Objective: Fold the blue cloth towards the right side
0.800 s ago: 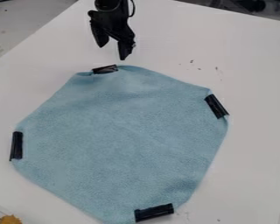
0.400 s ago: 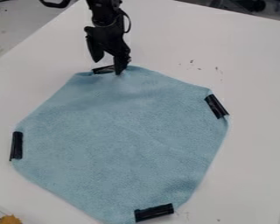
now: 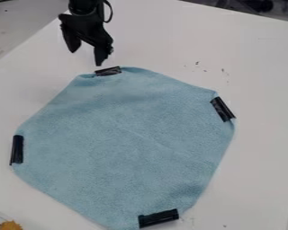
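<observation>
the cloth (image 3: 122,143) lies spread on the table (image 3: 254,76), black strips (image 3: 158,218) along its edge, and the gripper (image 3: 86,57), fingers wide apart, hangs near the cloth's far end.

Arm (image 3: 80,3), black. Rounded wrist section (image 3: 85,7), dark, with a faint sheen. Cable (image 3: 111,11), one, thin, black, bowed outward in a loop on the right side. Gripper (image 3: 87,57), black, broad and angular at the shoulders. Jaws, two, black: the left a tapering wedge, the right narrower, with small bumps along its outer edge.
</observation>
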Action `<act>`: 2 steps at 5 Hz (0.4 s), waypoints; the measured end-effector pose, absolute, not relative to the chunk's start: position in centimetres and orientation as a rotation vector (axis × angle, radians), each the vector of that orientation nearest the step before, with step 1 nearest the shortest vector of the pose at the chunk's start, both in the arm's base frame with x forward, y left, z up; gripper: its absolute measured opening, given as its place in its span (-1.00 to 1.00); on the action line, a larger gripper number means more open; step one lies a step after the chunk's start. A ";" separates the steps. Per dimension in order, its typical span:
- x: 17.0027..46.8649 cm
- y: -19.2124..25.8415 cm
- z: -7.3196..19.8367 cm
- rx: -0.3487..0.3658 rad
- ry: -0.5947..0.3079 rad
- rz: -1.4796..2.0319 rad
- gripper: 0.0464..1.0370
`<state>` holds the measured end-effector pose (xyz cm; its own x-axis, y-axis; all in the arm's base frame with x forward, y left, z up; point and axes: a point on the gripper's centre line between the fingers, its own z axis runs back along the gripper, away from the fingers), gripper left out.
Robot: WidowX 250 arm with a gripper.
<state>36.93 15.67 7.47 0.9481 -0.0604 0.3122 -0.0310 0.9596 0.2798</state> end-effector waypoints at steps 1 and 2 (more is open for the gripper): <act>32.3 17.6 8.0 0.323 -0.314 0.140 0.92; 27.1 19.2 7.3 0.307 -0.283 0.302 0.92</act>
<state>27.05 19.15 7.33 0.9162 0.2461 0.3163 -0.3313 0.9092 0.2521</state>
